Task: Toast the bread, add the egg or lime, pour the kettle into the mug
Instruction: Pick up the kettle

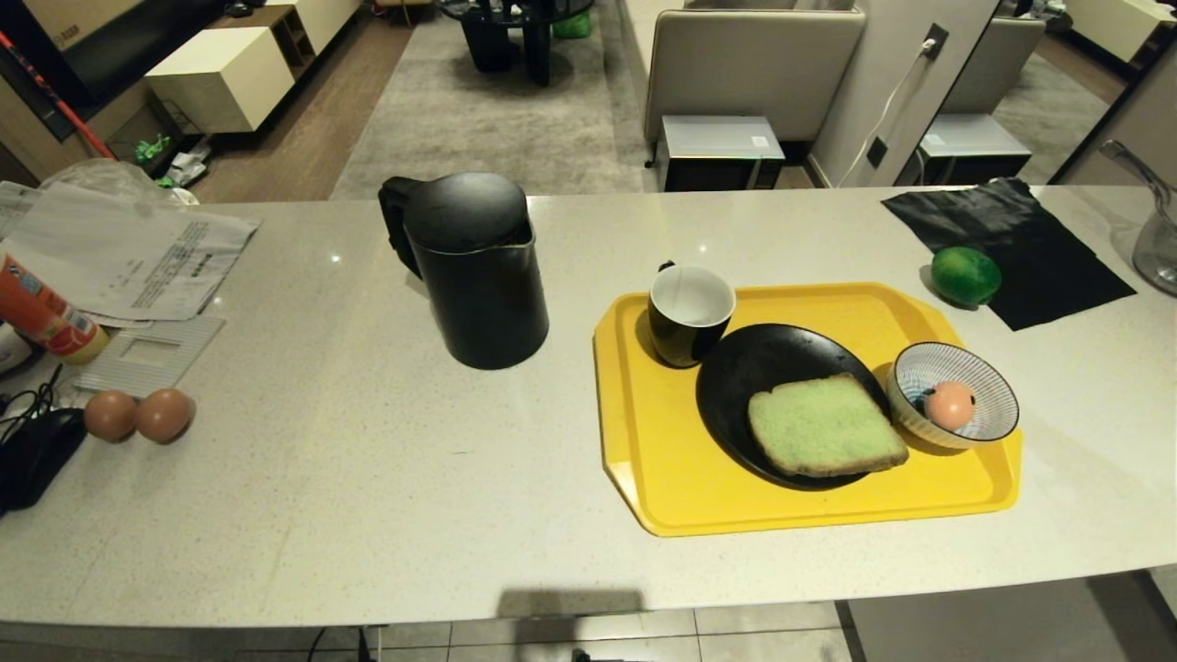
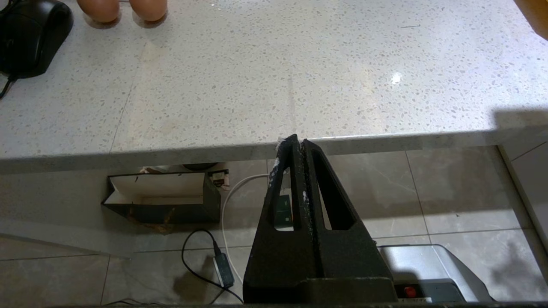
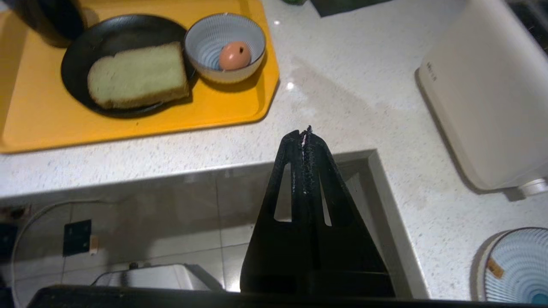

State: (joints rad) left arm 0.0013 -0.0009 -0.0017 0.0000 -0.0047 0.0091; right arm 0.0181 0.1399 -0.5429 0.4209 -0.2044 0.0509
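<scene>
The bread (image 1: 825,426) (image 3: 138,75), pale green with a brown crust, lies on a black plate (image 1: 736,386) on the yellow tray (image 1: 809,501). The egg (image 1: 949,405) (image 3: 234,55) rests in a striped bowl (image 1: 993,391) beside the plate. Behind the plate stands the black mug (image 1: 690,313), white inside. The lime (image 1: 965,275) sits on the counter by a black cloth. The tall black kettle (image 1: 474,267) is left of the tray. My right gripper (image 3: 305,130) is shut and empty, near the counter's front edge, right of the tray. My left gripper (image 2: 297,140) is shut and empty at the front edge.
Two brown eggs (image 1: 138,416) (image 2: 124,8) and a black mouse (image 2: 30,36) lie at the counter's left, with papers (image 1: 129,257) behind. A white appliance (image 3: 488,94) and another striped dish (image 3: 516,267) stand at the right. A glass jug (image 1: 1149,230) is far right.
</scene>
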